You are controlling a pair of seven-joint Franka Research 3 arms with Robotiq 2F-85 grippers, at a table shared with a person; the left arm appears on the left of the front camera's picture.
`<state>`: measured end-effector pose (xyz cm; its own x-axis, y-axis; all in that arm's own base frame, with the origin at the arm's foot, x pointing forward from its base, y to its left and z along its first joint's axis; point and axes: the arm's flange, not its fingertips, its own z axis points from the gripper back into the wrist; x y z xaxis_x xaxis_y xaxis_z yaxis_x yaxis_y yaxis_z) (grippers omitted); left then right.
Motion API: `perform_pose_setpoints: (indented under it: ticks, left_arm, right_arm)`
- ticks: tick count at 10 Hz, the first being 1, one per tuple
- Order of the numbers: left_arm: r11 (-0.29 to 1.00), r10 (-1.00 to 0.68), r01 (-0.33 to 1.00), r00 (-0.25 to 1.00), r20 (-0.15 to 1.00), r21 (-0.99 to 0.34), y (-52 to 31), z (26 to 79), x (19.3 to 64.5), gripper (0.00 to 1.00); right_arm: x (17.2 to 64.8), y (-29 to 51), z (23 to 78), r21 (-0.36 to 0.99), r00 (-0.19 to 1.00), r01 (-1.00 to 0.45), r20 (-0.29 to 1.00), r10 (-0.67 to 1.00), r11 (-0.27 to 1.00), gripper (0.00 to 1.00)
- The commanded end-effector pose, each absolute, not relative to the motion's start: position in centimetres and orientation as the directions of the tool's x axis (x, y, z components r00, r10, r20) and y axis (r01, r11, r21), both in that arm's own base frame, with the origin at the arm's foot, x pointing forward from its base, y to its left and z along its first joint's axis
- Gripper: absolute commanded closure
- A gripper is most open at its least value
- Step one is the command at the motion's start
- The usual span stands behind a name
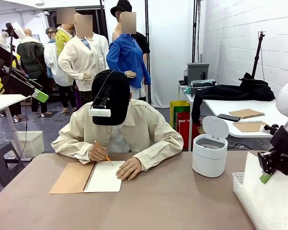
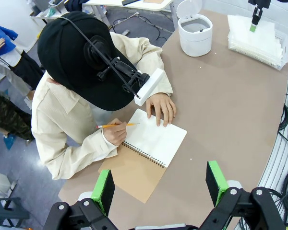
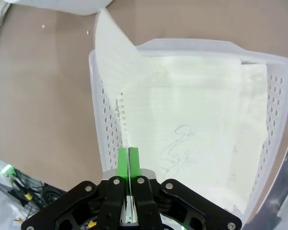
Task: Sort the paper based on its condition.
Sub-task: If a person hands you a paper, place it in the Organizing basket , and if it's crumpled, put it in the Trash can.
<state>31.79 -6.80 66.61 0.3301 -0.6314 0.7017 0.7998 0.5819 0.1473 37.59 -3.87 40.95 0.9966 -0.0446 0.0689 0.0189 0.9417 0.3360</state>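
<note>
Right hand [image 3: 128,158] pinched shut on sheet of paper [image 3: 113,62] over basket [image 3: 98,143] | left hand [image 2: 158,189] open, hovering over table [image 2: 230,105] | step: placing sheet in basket | next: release; person [image 1: 117,129] writing in notebook [image 1: 86,177]

The right gripper [image 1: 265,178] is seen at the right edge of the front view, pointed downward, its green pads pressed flat together with a thin sheet edge pinched between them; in the right wrist view [image 3: 128,158] the closed pads are seen at bottom centre. The left gripper [image 2: 159,184] is held high, with its two green pads set wide apart at the bottom of the left wrist view.
</note>
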Motion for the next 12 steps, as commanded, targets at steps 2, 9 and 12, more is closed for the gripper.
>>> perform_pose_setpoints:
  ticks: [2,9,12]
  left_arm:
    - [0.581,-0.63,0.801,0.329,0.704,0.145,-6.7,66.6,31.8,0.0]
    - [0.581,-0.63,0.801,0.329,0.704,0.145,-6.7,66.6,31.8,0.0]
    - [0.581,-0.63,0.801,0.329,0.704,0.145,-6.7,66.6,31.8,0.0]
  right_arm:
    - [22.8,-2.6,32.4,0.365,0.984,0.081,0.117,-0.132,0.928,1.0]
    - [20.9,-2.9,31.3,0.294,0.985,0.159,0.021,-0.173,0.943,1.0]
    - [20.6,-2.3,31.1,0.31,0.98,0.196,-0.026,-0.198,0.93,1.0]
